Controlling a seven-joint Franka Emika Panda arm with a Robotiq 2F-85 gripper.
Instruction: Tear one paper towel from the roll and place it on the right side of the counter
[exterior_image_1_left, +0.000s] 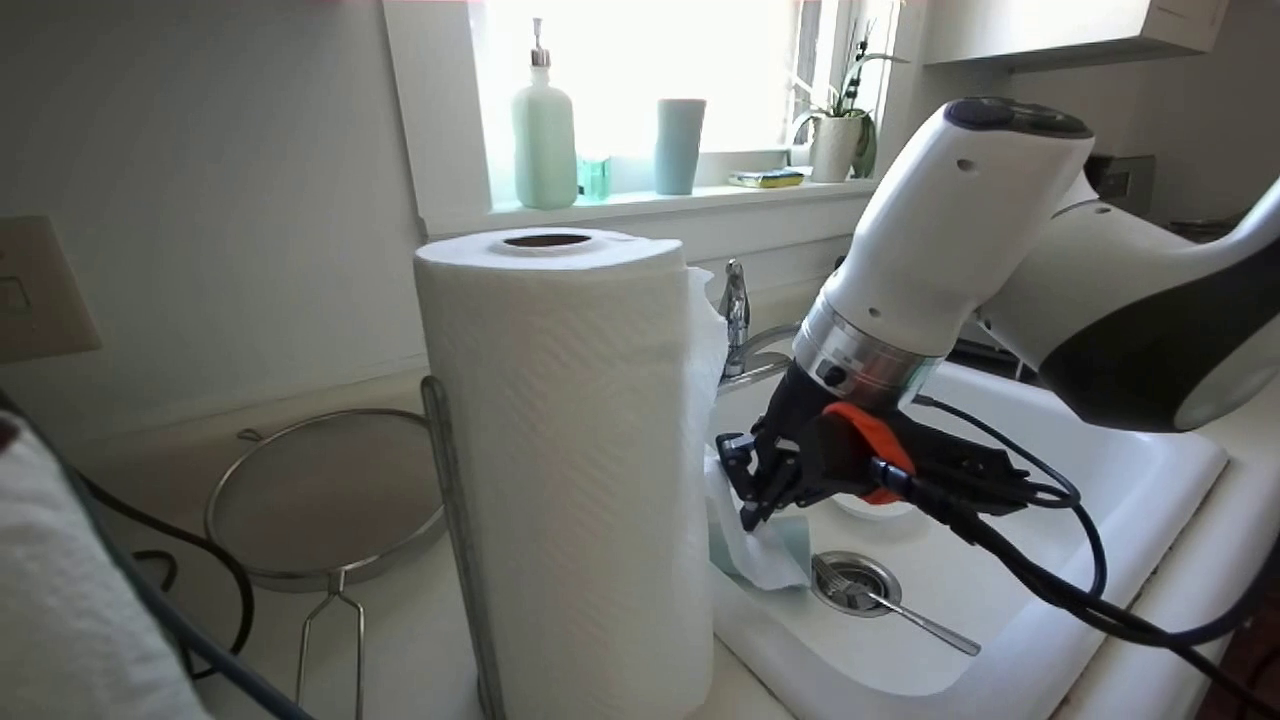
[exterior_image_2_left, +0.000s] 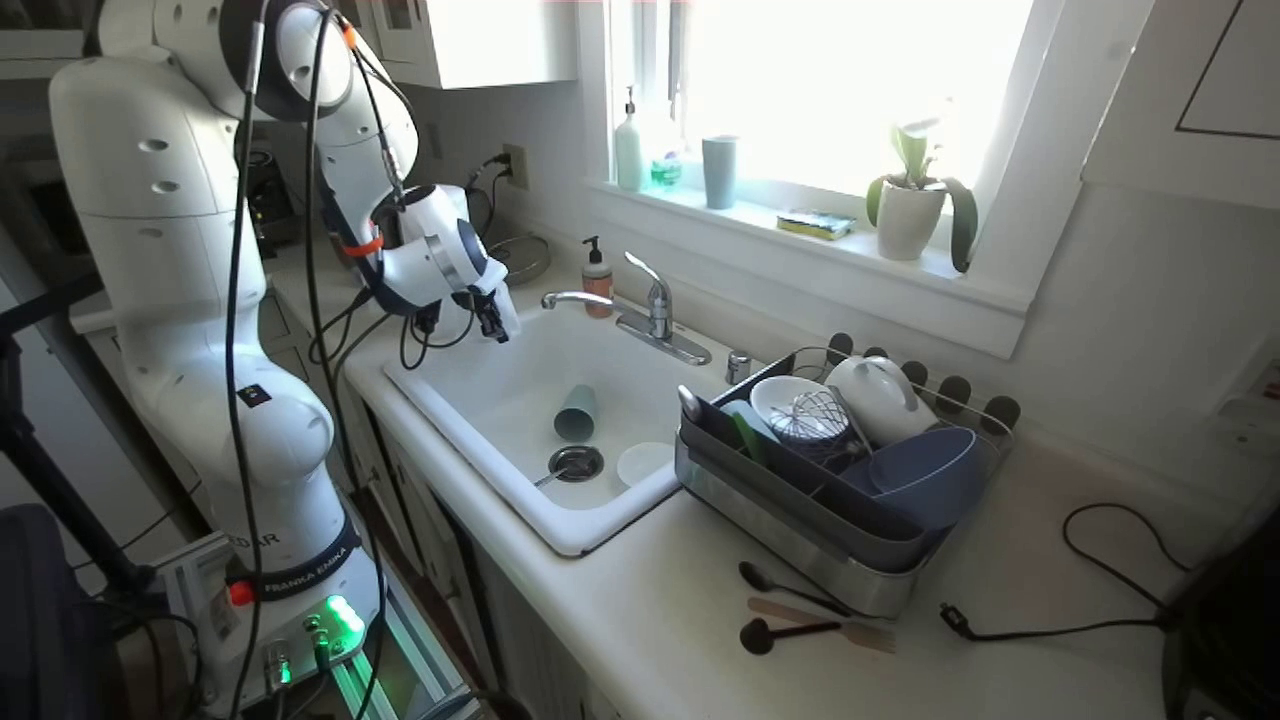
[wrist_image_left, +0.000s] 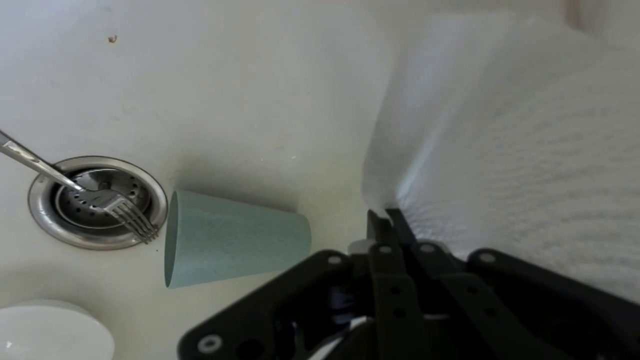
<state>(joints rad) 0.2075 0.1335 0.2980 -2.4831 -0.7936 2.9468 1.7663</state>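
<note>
The roll (exterior_image_1_left: 570, 470) is a thick white upright cylinder, large in the foreground of an exterior view. The paper towel (exterior_image_1_left: 755, 550) is a limp white sheet beside the roll, hanging over the sink edge. My gripper (exterior_image_1_left: 738, 485) is shut on the sheet, right of the roll there. In the wrist view the fingertips (wrist_image_left: 385, 215) pinch the edge of the paper towel (wrist_image_left: 430, 130); blurred white paper fills the right side. I cannot tell whether the sheet joins the roll. In an exterior view the gripper (exterior_image_2_left: 492, 318) is above the sink's far end. The counter (exterior_image_2_left: 640, 590) borders the sink.
The sink (exterior_image_2_left: 425, 400) holds a green cup (wrist_image_left: 237, 237), a fork (wrist_image_left: 117, 205) and a white dish (wrist_image_left: 55, 330). A full dish rack (exterior_image_2_left: 790, 535) and dark spoons (exterior_image_2_left: 785, 635) stand on the counter. The faucet (exterior_image_2_left: 658, 305) rises behind the sink. A strainer (exterior_image_1_left: 330, 490) lies beside the roll.
</note>
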